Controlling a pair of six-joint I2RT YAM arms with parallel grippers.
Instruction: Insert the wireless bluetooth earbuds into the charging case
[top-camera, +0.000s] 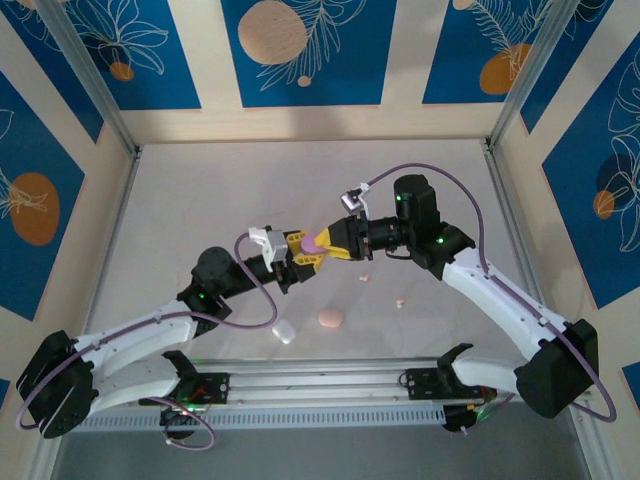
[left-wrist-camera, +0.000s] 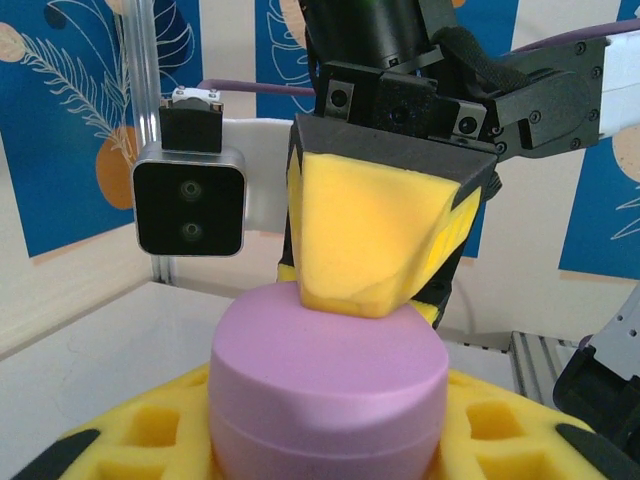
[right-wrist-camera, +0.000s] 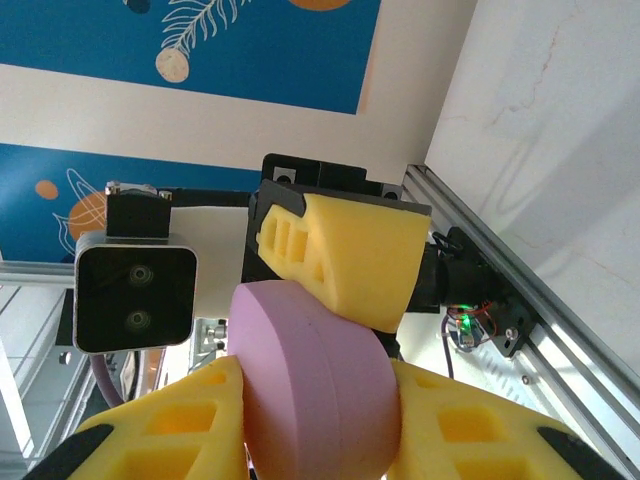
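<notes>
Fingers (left-wrist-camera: 370, 230) of left gripper (top-camera: 306, 254) and right gripper (top-camera: 330, 244) pinch lilac case (left-wrist-camera: 330, 380).

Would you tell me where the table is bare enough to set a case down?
Free: the far table between the back wall and the lilac case. Crowded: near middle, around the white case, pink case and earbuds.

White arms (top-camera: 130, 335), black joints (top-camera: 213, 268), purple cables (top-camera: 400, 166), yellow gripper pads (left-wrist-camera: 370, 230) (grid-pocketed)

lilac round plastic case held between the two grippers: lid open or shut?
Shut. The lilac round plastic case shows only a thin closed seam around its body in the left wrist view, no gap or raised lid.
</notes>
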